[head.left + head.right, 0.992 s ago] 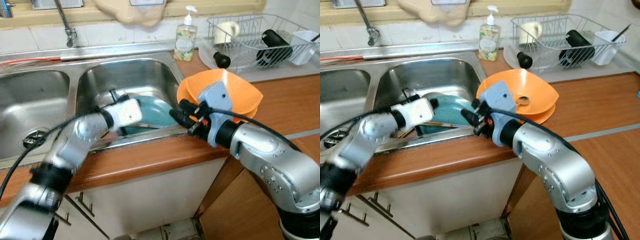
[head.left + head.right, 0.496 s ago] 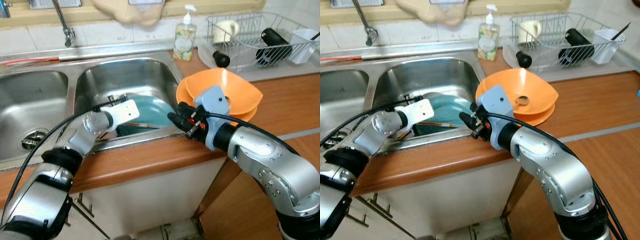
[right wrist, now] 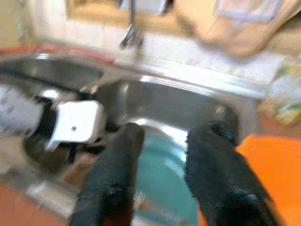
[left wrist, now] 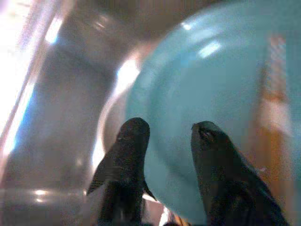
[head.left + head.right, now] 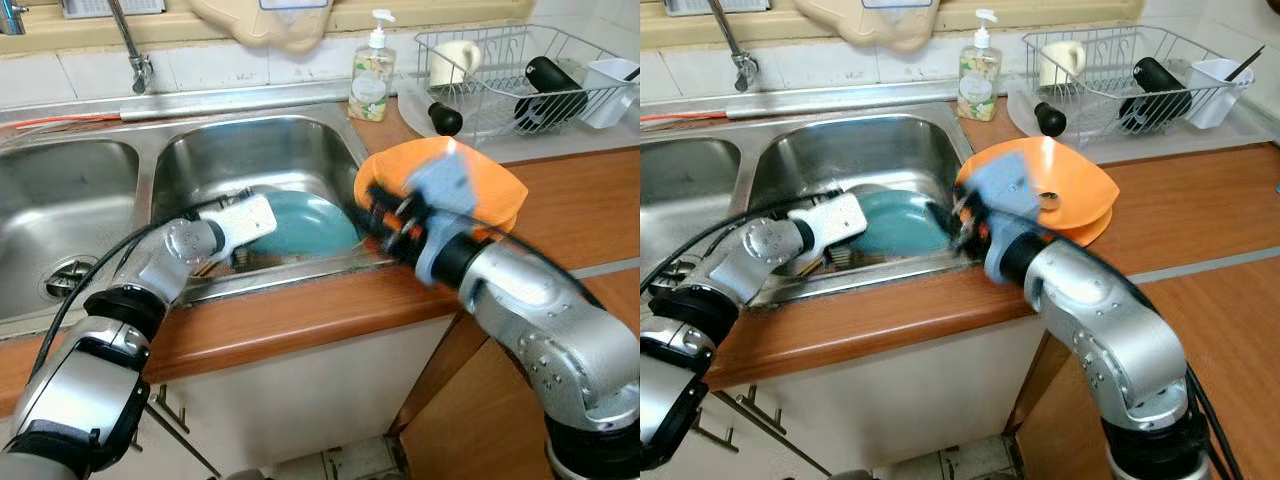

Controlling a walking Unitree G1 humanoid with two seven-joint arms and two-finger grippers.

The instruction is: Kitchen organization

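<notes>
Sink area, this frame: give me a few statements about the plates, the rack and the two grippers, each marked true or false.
1. The teal plate lies in the right-hand sink basin. True.
2. The left gripper is shut. False: its fingers are apart, pointing at the teal plate.
3. The orange plates sit in the dish rack. False: they are stacked on the wooden counter, beside the sink.
4. A soap dispenser stands behind the sink. True.
5. The right gripper holds a mug. False: its fingers are open with nothing between them, aimed toward the teal plate.
</notes>
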